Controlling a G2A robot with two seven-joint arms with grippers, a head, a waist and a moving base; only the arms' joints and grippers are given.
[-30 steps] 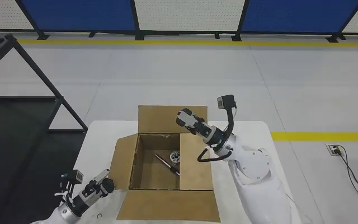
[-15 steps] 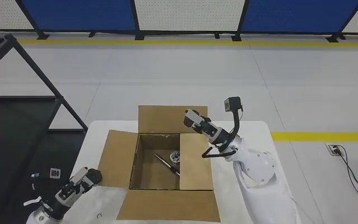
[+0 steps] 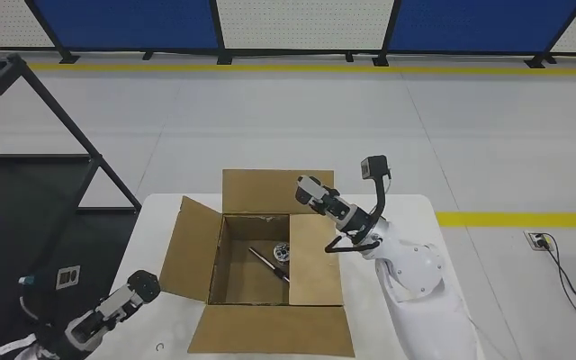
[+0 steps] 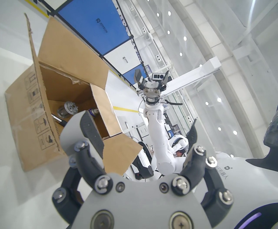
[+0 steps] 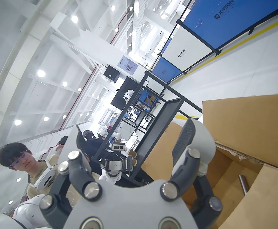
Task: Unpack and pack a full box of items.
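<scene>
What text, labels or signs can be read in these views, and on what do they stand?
Cardboard box, outer side: a column of boxed handling pictograms, no words.
Blue panel: a dark logo with a brand word, not quoted here.
White panel: the same kind of logo in dark print, not quoted.
Wall poster: too small to read.

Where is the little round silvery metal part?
In the top view, the round silvery metal part lies inside the open brown cardboard box, near its right wall, beside a thin dark rod.
</scene>
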